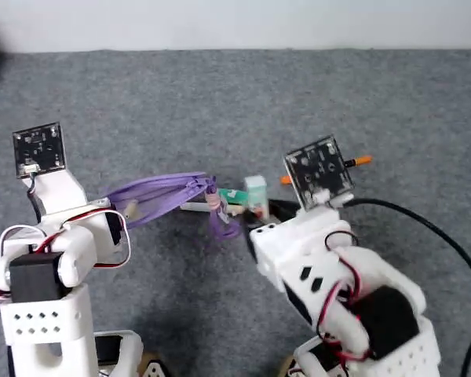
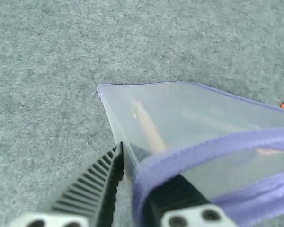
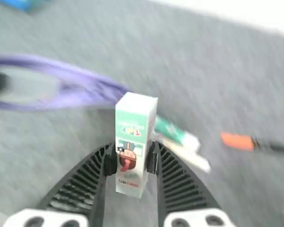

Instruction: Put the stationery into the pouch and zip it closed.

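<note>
Right wrist view shows the right gripper (image 3: 131, 160) clamped on a small white-and-green box (image 3: 134, 127). The box's long axis runs across the fingers, and its ends project above and below the tips. The purple pouch (image 3: 61, 87) lies beyond the box, toward the left arm, near but not touching. The pouch's long axis runs across the table between the two arms, and its mouth appears to open upward (judged from the high view). The left gripper (image 2: 130, 158) is closed on the pouch's opposite end. A wooden pencil (image 2: 149, 128) lies inside. The next move calls for carrying the box along that axis to above the mouth. An orange pen (image 3: 236, 141) lies outside the pouch.
</note>
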Robot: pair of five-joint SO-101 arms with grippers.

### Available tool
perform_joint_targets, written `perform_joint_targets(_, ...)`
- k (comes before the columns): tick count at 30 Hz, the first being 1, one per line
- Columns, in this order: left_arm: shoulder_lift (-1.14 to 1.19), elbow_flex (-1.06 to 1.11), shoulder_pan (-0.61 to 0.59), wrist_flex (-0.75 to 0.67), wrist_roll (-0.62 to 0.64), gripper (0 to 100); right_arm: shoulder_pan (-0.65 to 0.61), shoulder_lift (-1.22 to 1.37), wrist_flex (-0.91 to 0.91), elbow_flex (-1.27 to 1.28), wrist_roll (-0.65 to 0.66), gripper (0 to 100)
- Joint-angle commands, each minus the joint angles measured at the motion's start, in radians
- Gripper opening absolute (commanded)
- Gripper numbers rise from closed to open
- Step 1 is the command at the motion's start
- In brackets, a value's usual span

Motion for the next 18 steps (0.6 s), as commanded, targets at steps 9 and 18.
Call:
perform_joint_targets(9,0.006,-0.031,0.006,-0.002,0.011,1,-0.151,-0.070,-0.667,0.178,-0.018,0.8)
perform_joint_targets(18,0.006,-0.031,0.005,-0.002,0.011,1,-0.257,0.012,-0.852,0.295,-0.018,0.8)
